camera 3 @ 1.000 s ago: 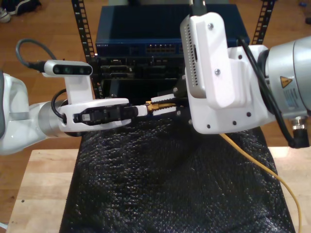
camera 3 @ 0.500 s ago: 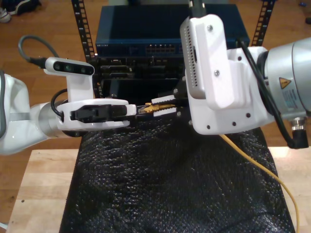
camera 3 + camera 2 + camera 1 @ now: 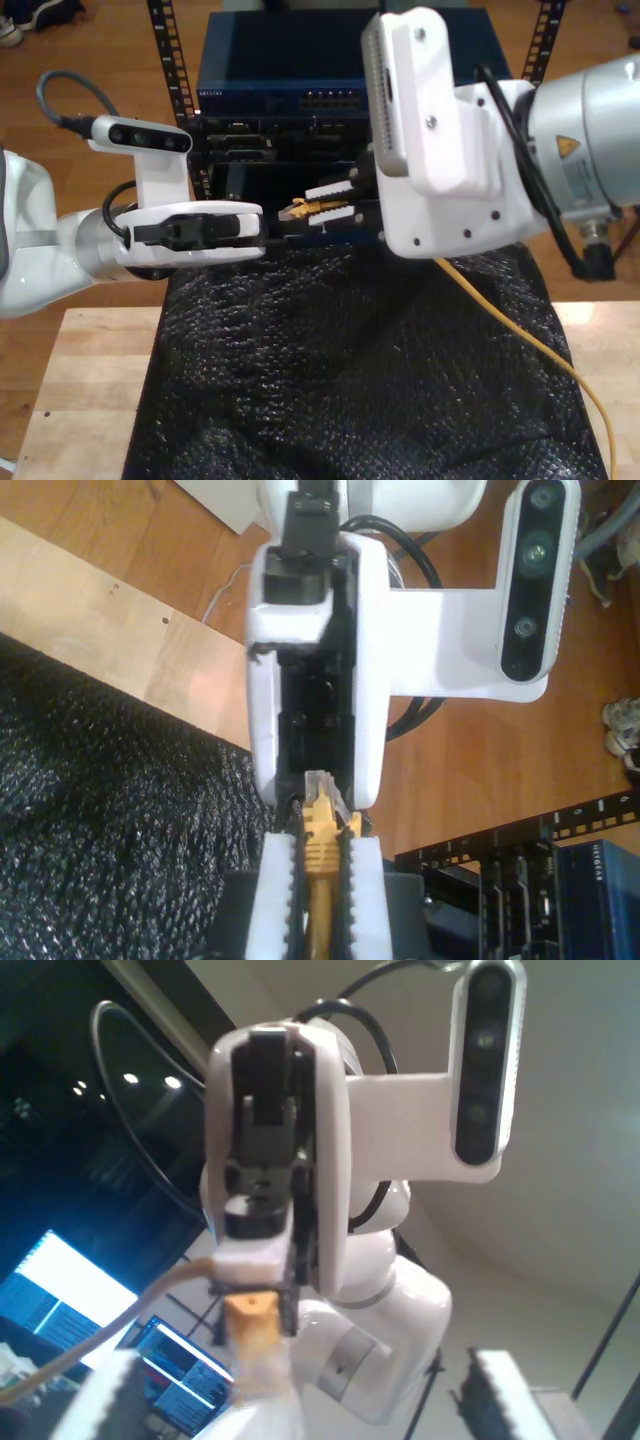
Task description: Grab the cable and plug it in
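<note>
Exterior view, left to right.

Far left: wrist camera (image 3: 140, 138) with its grey cord (image 3: 60, 95), mounted above my first gripper (image 3: 275, 225). Reaches in horizontally from the exterior view's left toward frame centre. In the first wrist view, own serrated fingers (image 3: 112, 1395) stand far apart at the frame's lower edge: my first gripper (image 3: 305, 1400) wide open, gripping nothing. Contact with the plug cannot be told.

Centre: the cable (image 3: 500, 312), plug end up in the air between the two grippers, just in front of the dark rack opening. Clamped by my second gripper (image 3: 335, 203), white serrated fingers (image 3: 330, 190) closed narrow on the yellow boot. Second wrist view confirms: fingers (image 3: 275, 900) pressed to either side of the cable (image 3: 320, 850), plug tip (image 3: 320, 785) protruding toward the mouth of my first gripper. First wrist view: orange boot (image 3: 250, 1325) sticking out of my second gripper (image 3: 255, 1280), pale cord trailing away to one side.

Behind centre: blue network switch (image 3: 280, 85) atop the rack, port row visible, partly hidden by the second arm's white housing (image 3: 425, 110).

Right: rest of the cord running from beneath that housing down across the black mat (image 3: 340, 400) to the lower right corner of the frame. Mat lying on the wooden table (image 3: 90, 380).
</note>
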